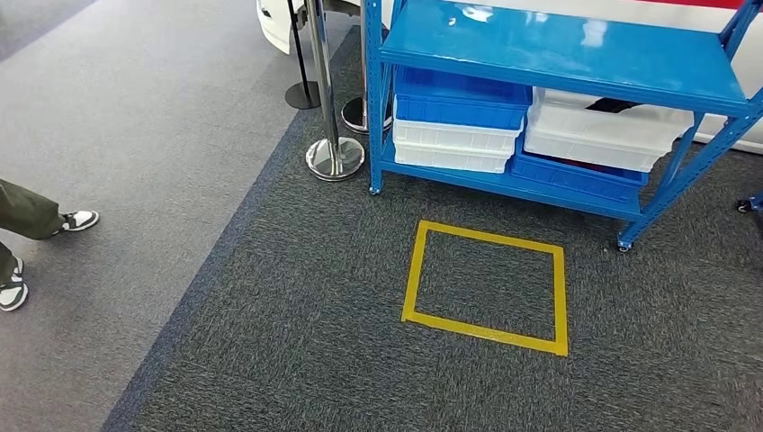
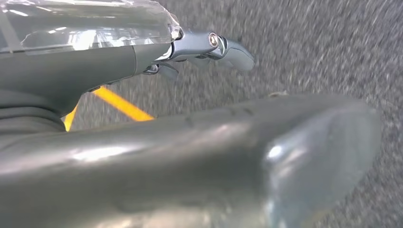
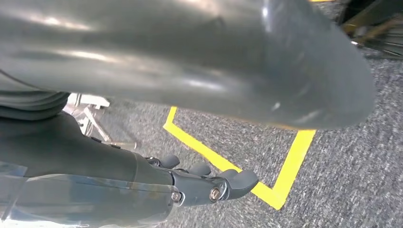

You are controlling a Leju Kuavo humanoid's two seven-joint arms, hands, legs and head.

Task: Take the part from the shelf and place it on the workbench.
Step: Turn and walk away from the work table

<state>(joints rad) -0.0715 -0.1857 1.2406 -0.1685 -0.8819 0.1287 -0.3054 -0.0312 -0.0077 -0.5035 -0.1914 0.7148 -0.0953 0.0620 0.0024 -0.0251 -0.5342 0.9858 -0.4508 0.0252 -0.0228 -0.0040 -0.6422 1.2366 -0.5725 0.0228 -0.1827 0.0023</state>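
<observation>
One dark part (image 1: 614, 105) lies in the upper white bin (image 1: 605, 133) on the lower level of the blue shelf (image 1: 558, 54), mostly hidden. I judge it rigid and rather light, best taken at its exposed top edge, but its shape is unclear. Both robot hands hang over the carpet near the yellow square (image 1: 486, 286): left robot hand (image 2: 199, 50) and right robot hand (image 3: 204, 183) hold nothing, fingers loosely curved, apart.
</observation>
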